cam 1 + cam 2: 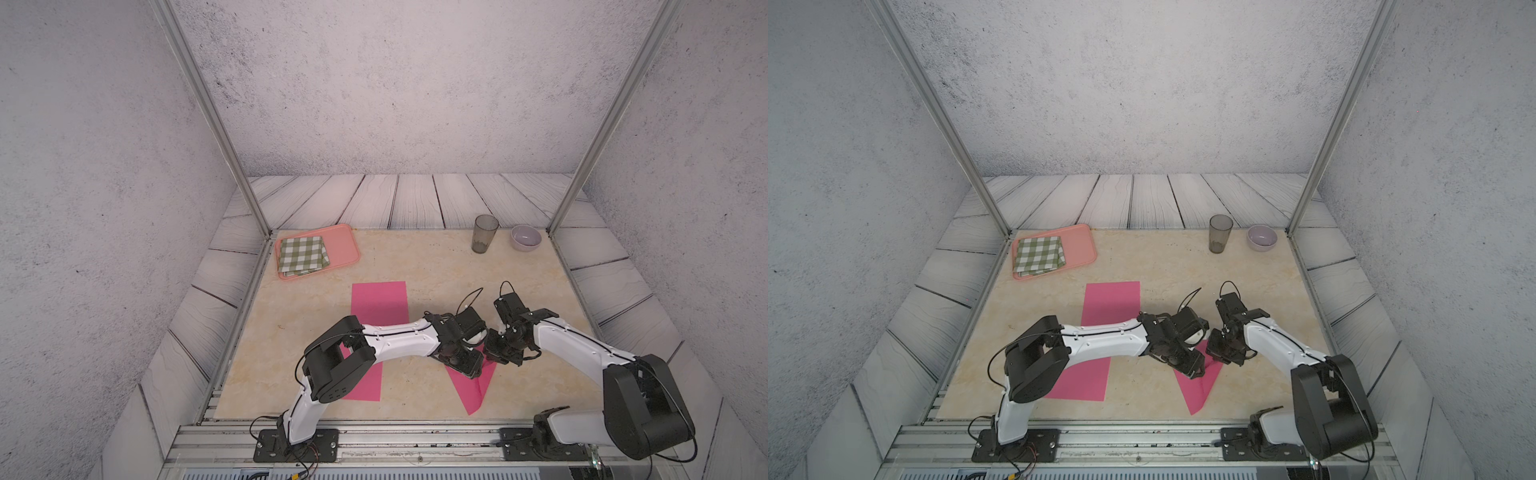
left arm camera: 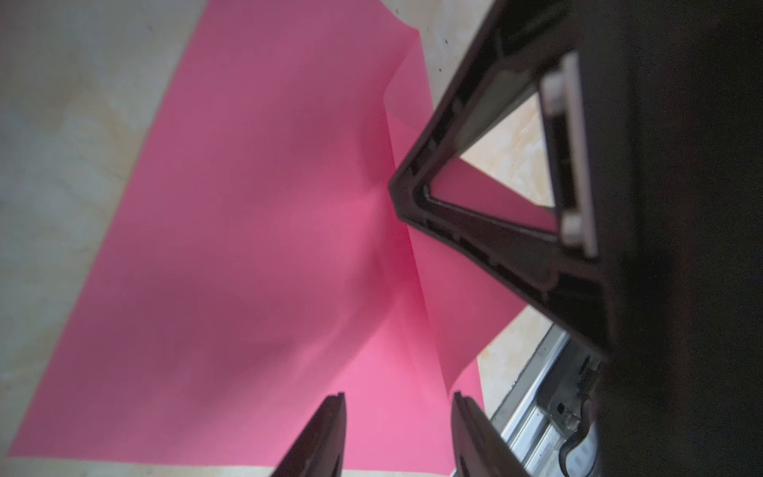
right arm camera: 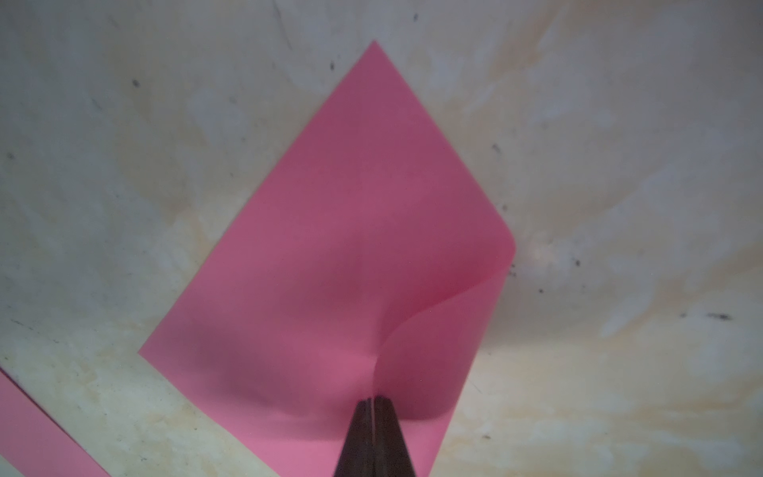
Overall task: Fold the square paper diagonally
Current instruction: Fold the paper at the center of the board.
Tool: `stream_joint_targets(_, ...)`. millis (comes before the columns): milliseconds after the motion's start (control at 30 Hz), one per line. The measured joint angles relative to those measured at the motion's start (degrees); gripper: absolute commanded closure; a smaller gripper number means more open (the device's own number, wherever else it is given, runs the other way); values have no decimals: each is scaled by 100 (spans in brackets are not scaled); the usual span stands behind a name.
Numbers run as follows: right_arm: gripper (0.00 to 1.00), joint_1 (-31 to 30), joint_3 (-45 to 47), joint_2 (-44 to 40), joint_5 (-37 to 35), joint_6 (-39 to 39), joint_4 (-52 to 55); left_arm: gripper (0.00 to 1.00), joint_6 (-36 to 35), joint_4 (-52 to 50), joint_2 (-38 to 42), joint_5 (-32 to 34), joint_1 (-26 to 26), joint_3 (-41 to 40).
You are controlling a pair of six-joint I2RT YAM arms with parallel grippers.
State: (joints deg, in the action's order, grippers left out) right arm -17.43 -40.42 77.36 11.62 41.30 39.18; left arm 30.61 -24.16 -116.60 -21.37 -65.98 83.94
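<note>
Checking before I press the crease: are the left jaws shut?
No, in the left wrist view the left gripper has its jaws standing apart, with the square paper showing between them.

Lab robot cell — aluminium frame (image 1: 210,112), printed wall backdrops (image 1: 395,83).

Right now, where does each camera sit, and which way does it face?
Top views: high above the near edge of the table, looking down across it; left arm and right arm show whole.
Left wrist: on the left arm, looking past the open left jaws at the square paper; the right jaws intrude.
Right wrist: on the right arm, looking past the shut right jaws pinching that paper.
Shared: every view shows the square paper.
</note>
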Motion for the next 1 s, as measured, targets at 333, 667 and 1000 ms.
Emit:
stream_joint_targets(333,100,9,20,0,-9,-17,-7,48,74,0,0,26,-31,4)
stream_joint_targets(667,100,44,149,-42,2,-11,-151,52,275,640,31,398,-162,-341)
stream_joint_targets(1000,100,-31,162,-175,236,31,-551,48,133,1784,1268,667,-570,-1189)
